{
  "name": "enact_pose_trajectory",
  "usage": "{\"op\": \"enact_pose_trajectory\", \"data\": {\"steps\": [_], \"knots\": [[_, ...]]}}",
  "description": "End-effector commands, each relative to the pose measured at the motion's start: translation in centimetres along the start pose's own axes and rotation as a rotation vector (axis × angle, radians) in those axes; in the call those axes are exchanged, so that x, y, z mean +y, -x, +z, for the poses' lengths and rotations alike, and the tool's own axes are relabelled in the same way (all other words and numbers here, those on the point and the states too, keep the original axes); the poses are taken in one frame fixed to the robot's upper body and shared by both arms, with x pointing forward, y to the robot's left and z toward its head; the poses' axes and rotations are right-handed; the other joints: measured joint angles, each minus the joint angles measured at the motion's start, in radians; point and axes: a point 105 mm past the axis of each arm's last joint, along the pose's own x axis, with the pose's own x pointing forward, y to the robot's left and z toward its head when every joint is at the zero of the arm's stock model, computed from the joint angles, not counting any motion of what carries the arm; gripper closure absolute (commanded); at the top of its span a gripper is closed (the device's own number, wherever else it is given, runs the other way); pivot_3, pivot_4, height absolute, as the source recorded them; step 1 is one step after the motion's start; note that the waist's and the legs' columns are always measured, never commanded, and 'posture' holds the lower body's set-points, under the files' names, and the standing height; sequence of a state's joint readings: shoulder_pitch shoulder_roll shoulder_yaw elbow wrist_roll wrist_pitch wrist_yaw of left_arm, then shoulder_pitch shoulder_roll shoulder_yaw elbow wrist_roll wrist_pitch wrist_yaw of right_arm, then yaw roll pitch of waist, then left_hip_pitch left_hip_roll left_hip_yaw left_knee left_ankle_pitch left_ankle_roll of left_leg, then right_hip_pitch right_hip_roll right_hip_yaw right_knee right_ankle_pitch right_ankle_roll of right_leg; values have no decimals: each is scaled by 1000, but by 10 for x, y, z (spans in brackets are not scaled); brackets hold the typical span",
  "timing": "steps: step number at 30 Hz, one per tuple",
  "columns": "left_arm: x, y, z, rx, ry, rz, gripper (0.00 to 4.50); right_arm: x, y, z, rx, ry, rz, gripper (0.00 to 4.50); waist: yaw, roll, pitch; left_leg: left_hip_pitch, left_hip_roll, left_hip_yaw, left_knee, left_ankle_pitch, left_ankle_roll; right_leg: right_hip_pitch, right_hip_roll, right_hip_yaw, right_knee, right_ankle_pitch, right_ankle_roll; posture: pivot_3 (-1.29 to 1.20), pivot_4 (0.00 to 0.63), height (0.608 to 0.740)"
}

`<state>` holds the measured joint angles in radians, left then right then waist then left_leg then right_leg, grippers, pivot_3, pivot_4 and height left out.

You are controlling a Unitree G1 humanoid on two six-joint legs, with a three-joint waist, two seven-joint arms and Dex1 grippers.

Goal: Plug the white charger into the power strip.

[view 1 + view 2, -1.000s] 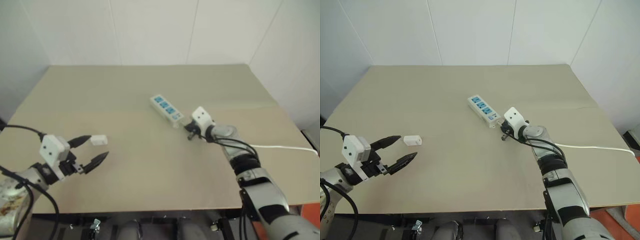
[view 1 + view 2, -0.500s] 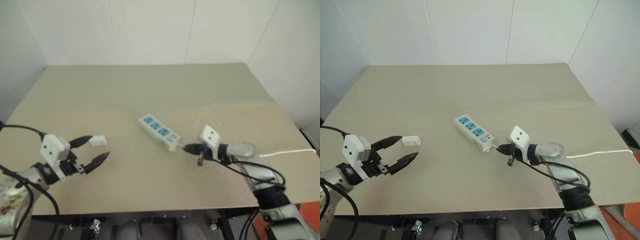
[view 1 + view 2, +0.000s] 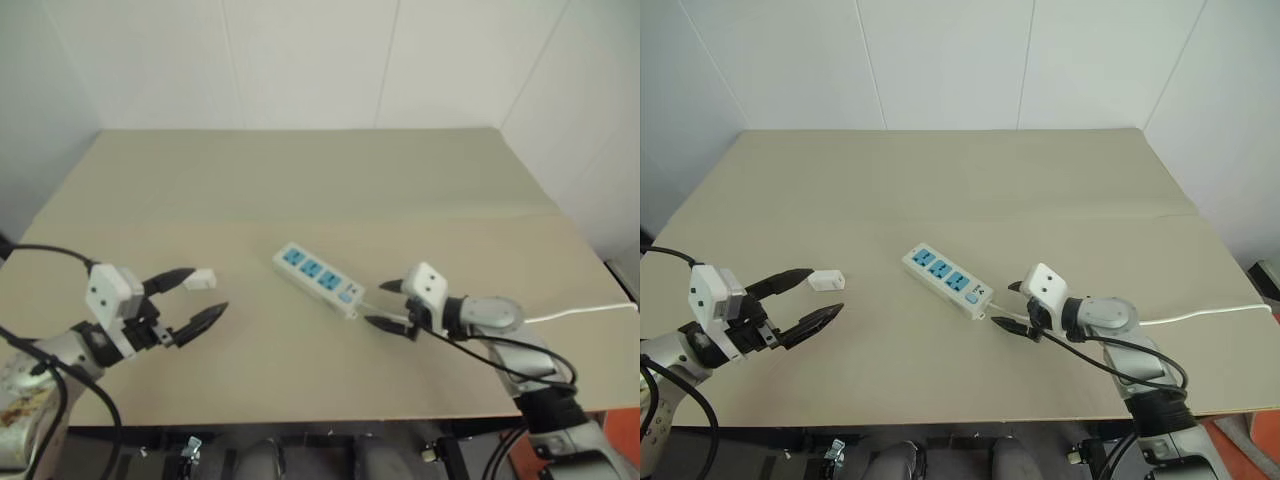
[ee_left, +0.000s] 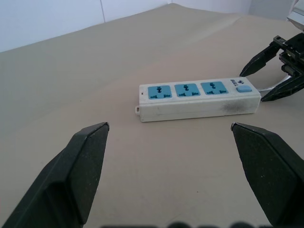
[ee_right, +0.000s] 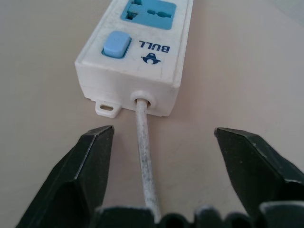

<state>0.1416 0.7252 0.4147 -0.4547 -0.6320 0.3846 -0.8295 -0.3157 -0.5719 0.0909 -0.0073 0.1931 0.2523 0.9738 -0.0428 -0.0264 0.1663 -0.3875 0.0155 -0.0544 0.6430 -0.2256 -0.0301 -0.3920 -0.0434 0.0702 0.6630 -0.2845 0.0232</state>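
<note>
Table: strip lies mid-table, all three sockets empty. Right gripper at the strip's cord end, fingers spread, cord between them. Left gripper spread, empty. Charger lies well left of strip, ungrasped. Pickup and plugging remain.

White charger flat on table, well left of angled, empty three-socket power strip.

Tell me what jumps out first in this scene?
The power strip lies mid-table with three blue sockets empty. The right hand sits open at its switch end, fingers either side of the cord. The white charger lies beside the open left hand.
</note>
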Motion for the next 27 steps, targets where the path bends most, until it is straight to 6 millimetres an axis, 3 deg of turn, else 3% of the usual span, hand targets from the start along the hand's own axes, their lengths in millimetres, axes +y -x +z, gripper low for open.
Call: {"op": "enact_pose_trajectory", "data": {"steps": [1, 8, 11, 27], "knots": [[-5, 1, 10, -22, -22, -28, 0, 9, 11, 32, -162, -44, 51, 23, 0, 0, 0, 0, 0, 0, 0, 0, 0, 0, 0, 0, 0, 0, 0, 0, 150, 740], [-8, 2, 12, -16, -3, -70, 0, 24, -24, 47, -341, -156, -193, 23, -4, 0, 0, 2, 1, 0, 0, 0, 0, 1, 1, 0, 1, 0, 0, 0, 150, 740], [-8, 3, 14, -13, -5, -74, 0, 31, -37, 43, -328, -146, -234, 23, -2, 0, 0, 2, 0, 0, 0, 0, 0, 1, 0, 0, 1, 0, 0, 0, 150, 740], [-9, 4, 16, -14, -13, -80, 0, 22, -58, 27, -299, -99, -305, 23, -3, 0, 0, 2, 0, 0, 0, 0, 0, 1, 1, 0, 1, 0, 0, 0, 150, 740]]}}
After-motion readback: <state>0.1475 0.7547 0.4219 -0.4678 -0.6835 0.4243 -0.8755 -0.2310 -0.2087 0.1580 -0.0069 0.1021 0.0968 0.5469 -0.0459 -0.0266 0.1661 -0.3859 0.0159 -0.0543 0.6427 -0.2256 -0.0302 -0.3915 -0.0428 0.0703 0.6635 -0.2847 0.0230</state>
